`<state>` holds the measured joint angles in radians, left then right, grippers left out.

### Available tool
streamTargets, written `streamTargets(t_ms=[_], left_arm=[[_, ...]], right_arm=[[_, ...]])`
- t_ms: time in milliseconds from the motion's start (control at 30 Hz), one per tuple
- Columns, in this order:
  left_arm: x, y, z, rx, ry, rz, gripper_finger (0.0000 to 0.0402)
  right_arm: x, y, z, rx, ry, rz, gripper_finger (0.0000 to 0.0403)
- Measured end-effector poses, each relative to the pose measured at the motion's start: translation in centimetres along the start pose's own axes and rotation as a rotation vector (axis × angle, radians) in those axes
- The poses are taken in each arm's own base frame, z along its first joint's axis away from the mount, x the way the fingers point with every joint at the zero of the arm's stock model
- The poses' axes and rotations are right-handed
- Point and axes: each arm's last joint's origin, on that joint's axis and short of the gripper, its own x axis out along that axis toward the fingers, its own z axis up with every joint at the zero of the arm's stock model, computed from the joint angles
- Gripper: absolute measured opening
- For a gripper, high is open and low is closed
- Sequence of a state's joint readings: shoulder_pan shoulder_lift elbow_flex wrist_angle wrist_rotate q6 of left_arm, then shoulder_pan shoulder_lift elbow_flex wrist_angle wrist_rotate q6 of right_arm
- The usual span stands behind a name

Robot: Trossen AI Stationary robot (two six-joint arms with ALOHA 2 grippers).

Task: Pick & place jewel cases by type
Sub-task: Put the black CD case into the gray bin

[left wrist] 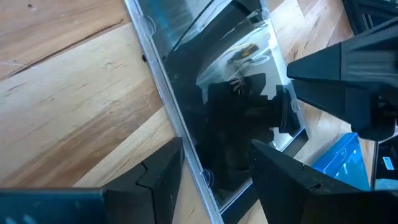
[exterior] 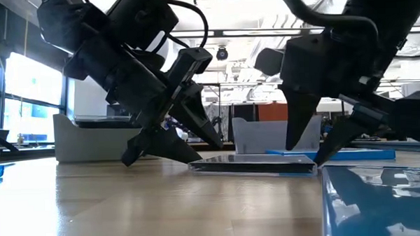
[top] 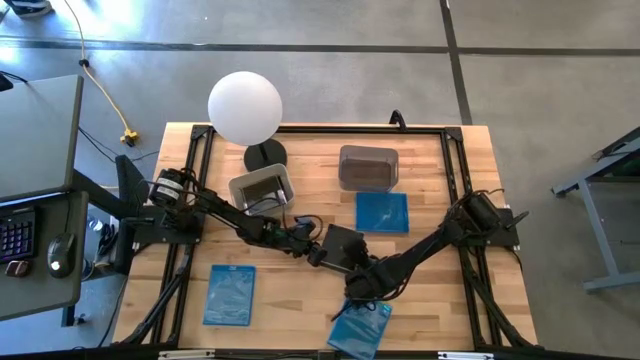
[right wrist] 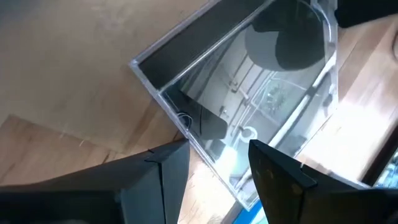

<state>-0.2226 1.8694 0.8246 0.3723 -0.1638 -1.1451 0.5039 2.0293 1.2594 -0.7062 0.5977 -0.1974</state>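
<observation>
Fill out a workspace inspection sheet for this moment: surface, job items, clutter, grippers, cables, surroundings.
Surface: wooden table, dark frame rails around it.
Job's things: dark jewel case lying flat mid-table; three blue jewel cases lying apart from it.
Clutter: two grey tubs; white globe lamp.
Grippers: left gripper and right gripper both low at opposite edges of the dark case, fingers open.
Cables: yellow cable on the floor.
Surroundings: desk with keyboard and mouse; no person seen.

Wooden table: jewel cases, tubs.
</observation>
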Motion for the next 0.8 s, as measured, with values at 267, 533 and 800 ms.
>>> streamTargets(t_ms=[267, 533, 800], left_arm=[[0.1, -0.7, 0.3, 0.068, 0.002, -0.027, 0.0182], [-0.2, -0.9, 0.4, 0.072, 0.014, -0.024, 0.0182], [-1.2, -1.8, 1.1, 0.083, -0.022, -0.049, 0.0182]], right_arm=[[0.3, -0.4, 0.1, -0.037, -0.012, -0.021, 0.0161], [0.0, -0.4, 0.2, -0.037, -0.017, -0.038, 0.0161], [-0.4, -0.1, 0.4, -0.016, -0.033, -0.064, 0.0161]])
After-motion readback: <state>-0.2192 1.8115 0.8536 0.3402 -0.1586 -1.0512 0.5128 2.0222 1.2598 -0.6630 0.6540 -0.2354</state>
